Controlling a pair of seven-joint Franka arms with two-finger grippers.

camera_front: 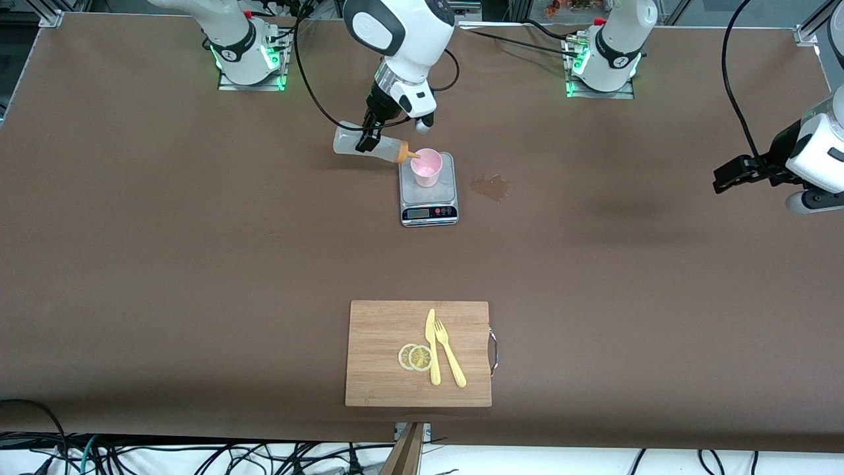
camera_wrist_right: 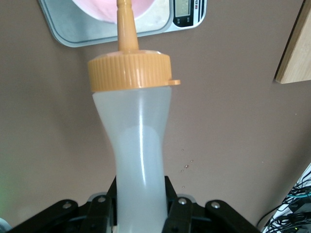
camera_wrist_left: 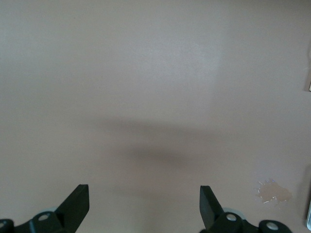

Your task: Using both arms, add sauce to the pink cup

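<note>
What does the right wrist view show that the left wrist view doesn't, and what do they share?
Only the right wrist view: the right claw shut on the translucent whitish squeeze bottle, its orange nozzle cap reaching the pale pink plastic cup on the silver kitchen scale.

Only the left wrist view: the open left claw over bare tabletop, waiting, and a wet spill patch.

Both: the brown table.

A scale, a spill stain, a cutting board with cutlery.
</note>
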